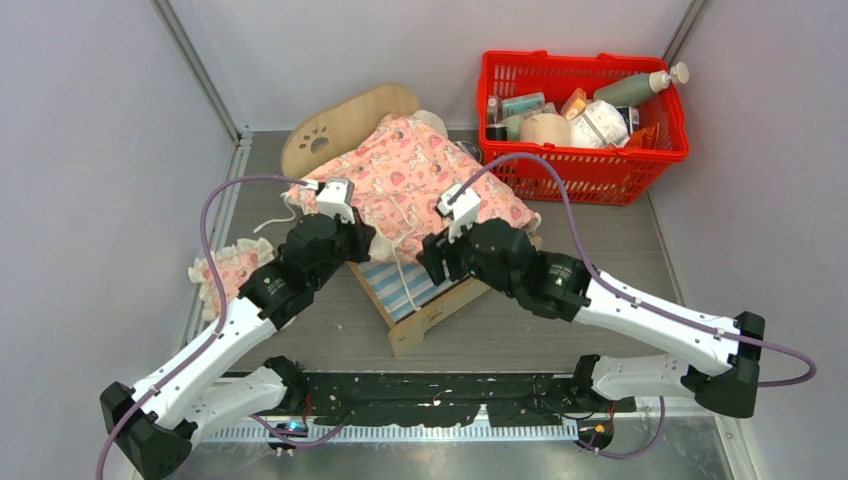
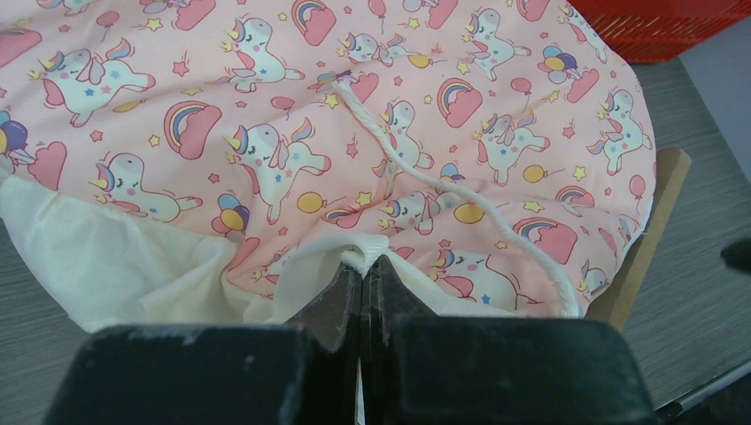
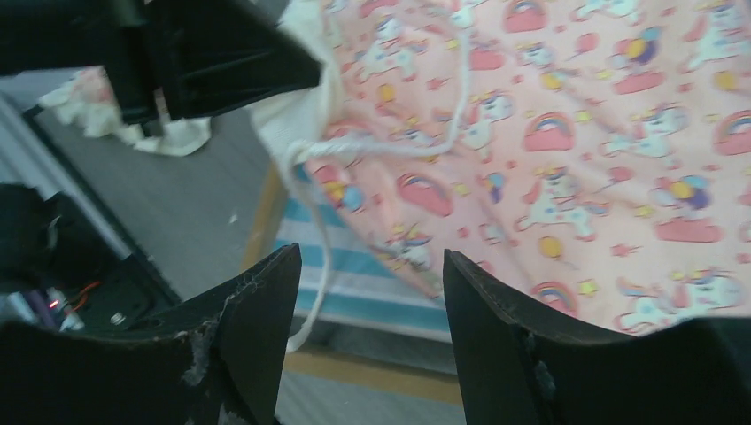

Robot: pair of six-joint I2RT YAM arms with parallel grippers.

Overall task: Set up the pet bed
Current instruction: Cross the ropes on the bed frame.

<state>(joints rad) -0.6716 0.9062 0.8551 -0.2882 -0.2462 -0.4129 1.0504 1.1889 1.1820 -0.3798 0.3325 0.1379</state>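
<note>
The pet bed (image 1: 438, 312) stands mid-table, its arched paw-print headboard (image 1: 330, 125) at the back and its blue-and-white striped mattress (image 1: 400, 285) showing at the near end. A pink unicorn blanket (image 1: 420, 175) covers most of it. My left gripper (image 2: 363, 266) is shut on the blanket's cream edge (image 2: 390, 246) at the bed's left side. My right gripper (image 3: 370, 257) hangs open over the mattress (image 3: 372, 283), nothing between its fingers; a cream cord (image 3: 319, 266) dangles just beside its left finger. The blanket (image 3: 576, 159) lies behind it.
A small pink frilled pillow (image 1: 228, 270) lies on the table left of the bed, beside my left arm. A red basket (image 1: 585, 110) full of bottles and packets stands at the back right. Walls close in on both sides.
</note>
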